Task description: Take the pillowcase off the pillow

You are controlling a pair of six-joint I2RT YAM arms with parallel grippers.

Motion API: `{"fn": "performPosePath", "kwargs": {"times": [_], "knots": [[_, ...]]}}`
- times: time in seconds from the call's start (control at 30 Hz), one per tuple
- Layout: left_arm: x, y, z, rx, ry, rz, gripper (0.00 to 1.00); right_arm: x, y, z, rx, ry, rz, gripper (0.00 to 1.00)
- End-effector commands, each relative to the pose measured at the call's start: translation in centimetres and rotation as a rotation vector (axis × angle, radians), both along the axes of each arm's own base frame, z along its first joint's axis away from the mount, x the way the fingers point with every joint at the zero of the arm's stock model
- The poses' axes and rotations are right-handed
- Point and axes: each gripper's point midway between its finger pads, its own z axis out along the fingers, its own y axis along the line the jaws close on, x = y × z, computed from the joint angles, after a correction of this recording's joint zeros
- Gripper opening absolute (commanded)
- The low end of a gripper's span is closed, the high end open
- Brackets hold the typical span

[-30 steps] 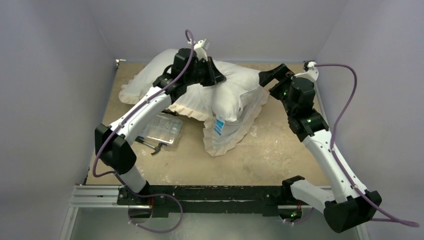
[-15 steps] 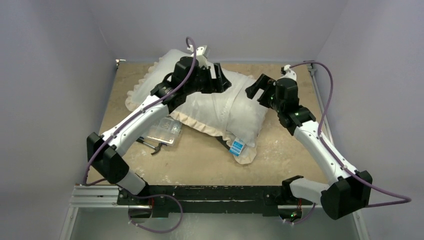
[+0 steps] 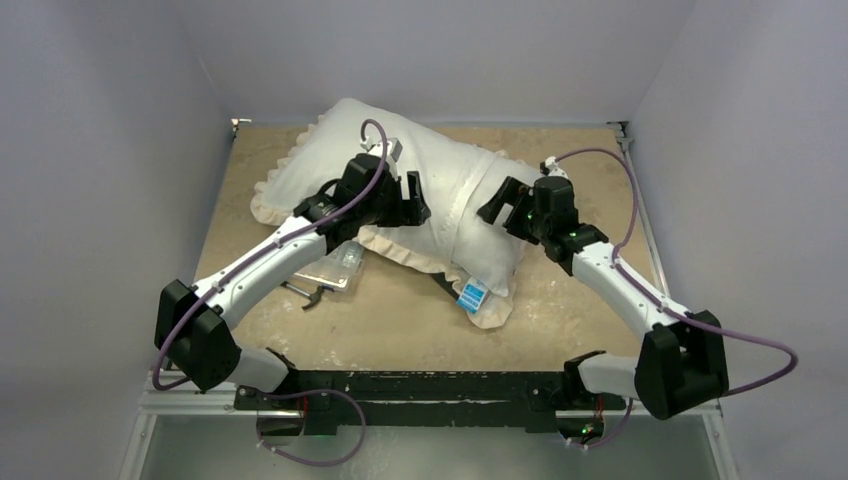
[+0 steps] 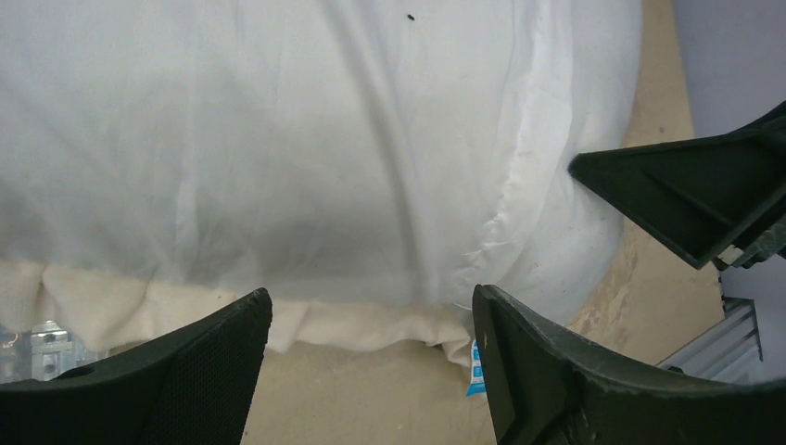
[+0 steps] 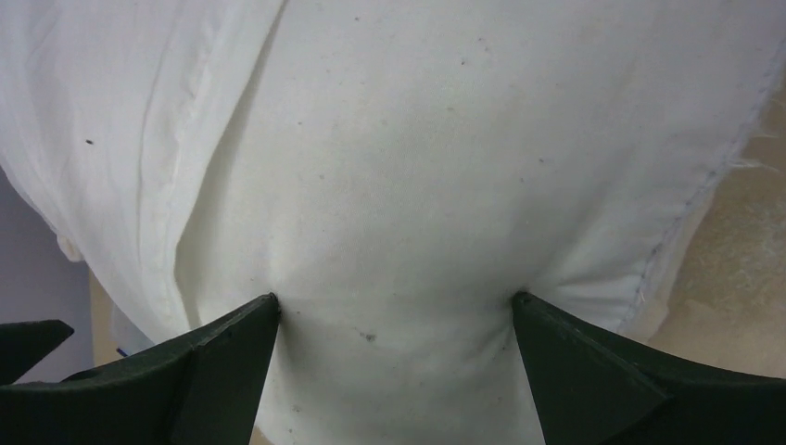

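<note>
The pillowcase [image 3: 330, 160], white side up with a cream frill, lies across the back of the table with the pillow [image 3: 497, 255] inside. The pillow's plump bare end sticks out at the right, its blue tag [image 3: 472, 295] at the near corner. My left gripper [image 3: 410, 200] hovers open over the pillowcase [image 4: 278, 139] near its front frill [image 4: 352, 324], holding nothing. My right gripper [image 3: 497, 200] is open, and both of its fingertips press into the pillow [image 5: 399, 185], which bulges between them. The pillowcase hem [image 5: 176, 213] runs along the left of the right wrist view.
A clear plastic box [image 3: 338, 268] and a small dark tool [image 3: 305, 293] lie on the table under my left forearm. Grey walls close in the table on three sides. Bare tabletop [image 3: 400, 320] lies in front of the pillow.
My left gripper opened and let go of the fabric. The bundle dropped flat onto the table. The left gripper drew back toward me. The right arm swung in onto the pillow's end.
</note>
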Motion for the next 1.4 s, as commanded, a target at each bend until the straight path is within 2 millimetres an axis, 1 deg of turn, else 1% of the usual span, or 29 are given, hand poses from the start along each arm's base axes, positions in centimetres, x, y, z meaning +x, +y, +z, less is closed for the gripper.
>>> {"fn": "performPosePath", "kwargs": {"times": [0.0,0.07,0.13,0.2,0.27,0.3,0.33,0.4,0.47,0.5,0.57,0.63,0.7,0.73,0.77,0.87,1.0,1.07,1.13,1.23,1.3,1.37], "knots": [[0.0,-0.3,0.7,-0.032,-0.025,-0.014,0.78,-0.6,3.1,-3.1,0.075,0.013,0.16,0.99],[-0.7,-0.9,-0.1,-0.054,0.004,-0.048,0.78,-0.9,3.8,-4.0,0.105,0.007,0.198,0.97],[-1.0,-1.2,-0.9,-0.068,0.026,-0.061,0.78,-1.6,4.7,-4.5,0.139,-0.008,0.255,0.82],[-1.2,-1.7,-1.5,-0.081,0.046,-0.076,0.77,-1.6,5.1,-4.6,0.148,-0.026,0.275,0.56],[-1.6,-2.2,-2.1,-0.096,0.064,-0.092,0.77,-1.2,5.1,-4.4,0.138,-0.043,0.279,0.26],[-1.7,-2.4,-2.3,-0.101,0.072,-0.096,0.77,-1.0,5.0,-4.1,0.131,-0.056,0.278,0.11],[-1.9,-2.8,-2.5,-0.104,0.076,-0.102,0.76,-0.8,5.0,-3.6,0.125,-0.073,0.276,0.0],[-2.1,-3.4,-2.7,-0.104,0.074,-0.108,0.76,-0.5,5.0,-2.1,0.125,-0.12,0.279,0.0],[-2.3,-4.1,-2.8,-0.093,0.068,-0.11,0.76,-0.4,5.1,0.0,0.137,-0.179,0.282,0.0],[-2.4,-4.5,-2.7,-0.085,0.062,-0.112,0.76,-0.4,5.1,1.2,0.144,-0.213,0.285,0.0],[-2.2,-5.3,-1.9,-0.055,0.027,-0.098,0.74,-0.5,5.1,2.3,0.15,-0.241,0.284,0.0],[-1.9,-5.5,-1.0,0.005,-0.027,-0.048,0.73,-0.4,5.0,2.3,0.145,-0.242,0.279,0.0],[-1.8,-6.0,-0.2,0.064,-0.088,-0.013,0.71,-0.5,4.9,1.7,0.141,-0.225,0.273,0.0],[-1.2,-5.6,0.0,0.1,-0.12,0.034,0.69,-0.6,4.9,1.4,0.14,-0.216,0.273,0.0],[-0.9,-5.6,-0.1,0.119,-0.126,0.049,0.67,-0.7,5.0,1.2,0.141,-0.211,0.274,0.0],[0.2,-5.3,-0.5,0.183,-0.163,0.103,0.62,-1.0,5.1,1.3,0.15,-0.212,0.277,0.0],[0.9,-6.2,-1.3,0.198,-0.181,0.094,0.6,-1.1,4.9,1.8,0.15,-0.221,0.264,0.0],[1.3,-6.4,-2.2,0.216,-0.177,0.099,0.56,-1.1,4.8,1.9,0.149,-0.218,0.253,0.0],[1.4,-6.6,-2.9,0.229,-0.167,0.093,0.5,-1.2,4.7,2.1,0.15,-0.218,0.246,0.0],[1.1,-7.2,-3.3,0.208,-0.154,0.069,0.47,-1.3,4.5,2.3,0.151,-0.218,0.233,0.0],[0.8,-7.0,-3.7,0.203,-0.151,0.065,0.4,-1.3,4.3,2.4,0.148,-0.217,0.226,0.0],[0.8,-6.2,-4.2,0.229,-0.152,0.086,0.3,-1.0,3.9,2.6,0.135,-0.216,0.199,0.0]]}}
